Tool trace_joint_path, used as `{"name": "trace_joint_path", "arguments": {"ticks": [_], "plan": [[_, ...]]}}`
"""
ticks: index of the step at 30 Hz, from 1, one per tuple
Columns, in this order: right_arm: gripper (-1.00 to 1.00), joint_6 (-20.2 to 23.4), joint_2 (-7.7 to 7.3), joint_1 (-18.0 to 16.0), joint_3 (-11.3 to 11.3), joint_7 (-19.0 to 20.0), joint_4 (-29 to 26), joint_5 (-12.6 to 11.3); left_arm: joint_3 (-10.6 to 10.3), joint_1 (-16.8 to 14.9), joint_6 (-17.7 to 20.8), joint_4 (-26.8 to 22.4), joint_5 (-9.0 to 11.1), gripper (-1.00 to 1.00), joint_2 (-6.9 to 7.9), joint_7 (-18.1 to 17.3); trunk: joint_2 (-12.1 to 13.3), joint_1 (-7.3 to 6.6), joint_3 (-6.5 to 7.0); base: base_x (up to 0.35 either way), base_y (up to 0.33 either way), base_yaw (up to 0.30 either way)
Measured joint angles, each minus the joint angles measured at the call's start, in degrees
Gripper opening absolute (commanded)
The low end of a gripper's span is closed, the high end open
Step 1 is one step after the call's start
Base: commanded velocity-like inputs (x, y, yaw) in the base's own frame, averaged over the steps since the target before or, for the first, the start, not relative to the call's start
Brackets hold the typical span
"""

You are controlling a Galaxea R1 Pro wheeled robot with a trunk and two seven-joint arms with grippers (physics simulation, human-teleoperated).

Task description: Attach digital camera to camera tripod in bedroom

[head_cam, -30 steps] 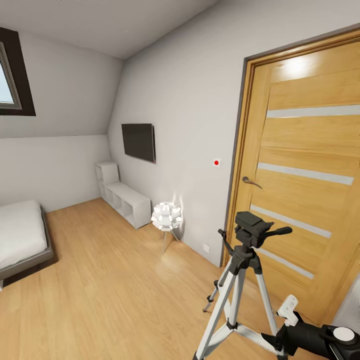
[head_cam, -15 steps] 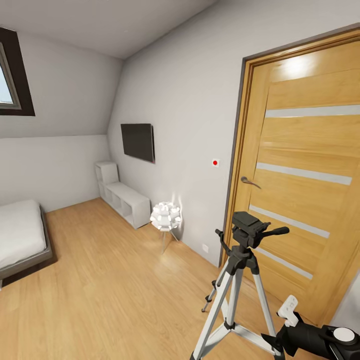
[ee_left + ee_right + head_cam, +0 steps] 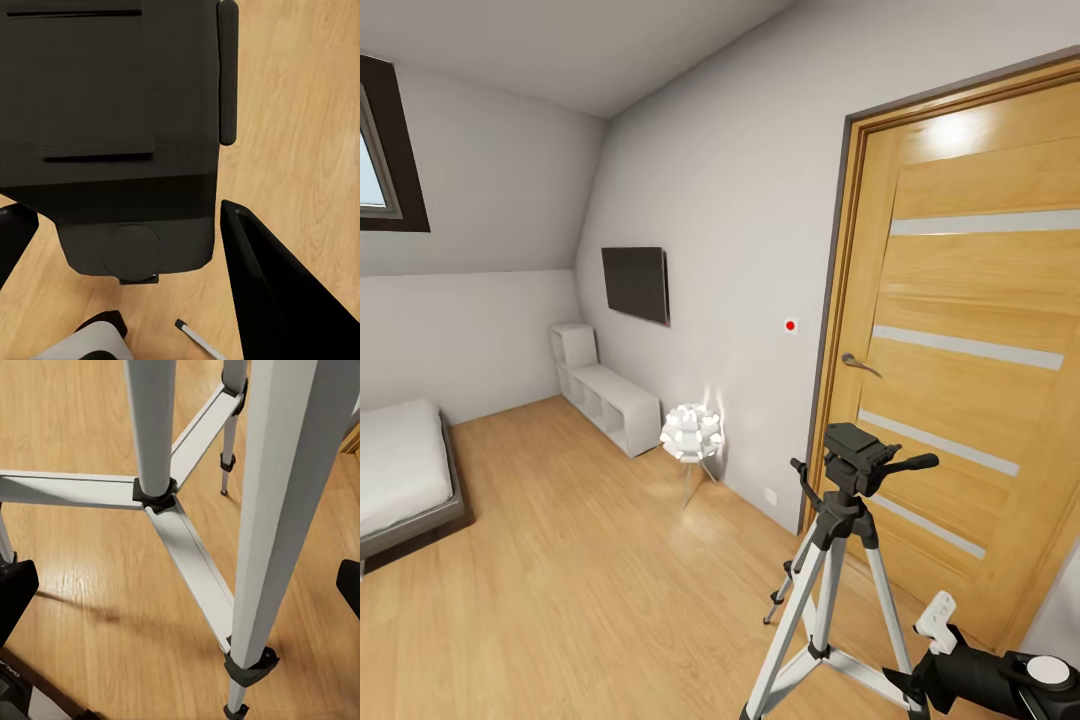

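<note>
The camera tripod [image 3: 828,570] stands on the wood floor in front of the door, its black pan head [image 3: 857,455] bare, with the handle pointing right. In the left wrist view the black boxy digital camera [image 3: 112,112] hangs above the floor, and my left gripper [image 3: 127,217] is shut on it, one dark finger [image 3: 277,292] at each side. My right arm [image 3: 1000,678] reaches in low beside the tripod. My right gripper [image 3: 180,585] is open, close to the silver legs [image 3: 277,510] and their centre brace [image 3: 191,562].
A wooden door [image 3: 980,300] stands shut just behind the tripod. Along the grey wall are a dark TV [image 3: 635,283], a white low shelf [image 3: 610,400] and a white ball lamp [image 3: 692,432]. The grey bed [image 3: 400,480] lies at the far left.
The whole head picture slid slightly left a second ago as the view moved. Over the last half second nothing has visibly changed.
</note>
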Motion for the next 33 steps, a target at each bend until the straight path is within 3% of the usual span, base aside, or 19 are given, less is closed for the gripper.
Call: {"name": "trace_joint_path", "arguments": {"ticks": [1, 3, 4, 16, 24, 29, 31, 32, 33], "plan": [[1.0, -0.09, 0.0, 0.01, 0.0, 0.0, 0.0, 0.02, 0.0, 0.0, 0.0, 0.0, 0.0, -1.0, 0.0, 0.0, 0.0, 0.0, 0.0, 0.0, 0.0, 0.0], [1.0, -5.14, 0.06, 0.03, 0.0, 0.05, 0.35, -0.06, -0.6, 0.16, 1.56, -1.82, 0.16, -1.0, 0.43, -0.15, 0.0, 0.0, 0.0, 0.0, 0.0, 0.0], [1.0, -9.49, 0.28, -0.03, -0.06, -0.14, 1.95, -0.05, -0.91, -0.16, 4.49, -3.31, 0.24, -1.0, 0.8, -0.37, 0.01, 0.0, 0.01, 0.0, 0.0, 0.0], [1.0, -11.27, 0.42, -0.06, -1.42, -0.41, 2.62, -0.1, -1.35, -0.56, 5.95, -4.01, -0.46, -1.0, 1.23, -0.4, 0.0, 0.0, 0.0, 0.0, 0.0, 0.0], [1.0, -11.34, 0.51, -0.06, -3.09, -0.44, 2.65, -0.1, -1.88, -1.51, 7.48, -4.05, -0.51, -1.0, 3.13, -0.42, 0.0, 0.0, 0.0, 0.0, 0.0, 0.0], [1.0, -11.0, 0.62, -0.13, -4.97, -0.52, 2.7, -0.18, -3.11, -5.19, 11.64, -4.7, -0.25, -1.0, 5.15, -0.53, 0.0, 0.0, 0.01, 0.0, 0.0, 0.0], [1.0, -10.87, 0.8, -0.21, -6.04, -0.53, 3.37, -0.26, -5.16, -9.16, 16.0, -5.17, 0.01, -1.0, 7.11, -0.77, 0.01, 0.01, 0.01, 0.0, 0.0, 0.0], [1.0, -10.87, 0.8, -0.21, -6.05, -0.53, 3.38, -0.27, -5.16, -9.22, 16.31, -5.16, -0.6, -1.0, 7.14, -0.7, 0.0, 0.0, 0.0, 0.0, 0.0, 0.0], [1.0, -10.79, 0.93, -0.38, -6.48, -0.57, 4.12, -0.33, -6.81, -12.37, 19.12, -5.33, 0.08, -1.0, 8.15, -1.04, 0.0, 0.0, 0.01, 0.0, 0.0, 0.0]]}}
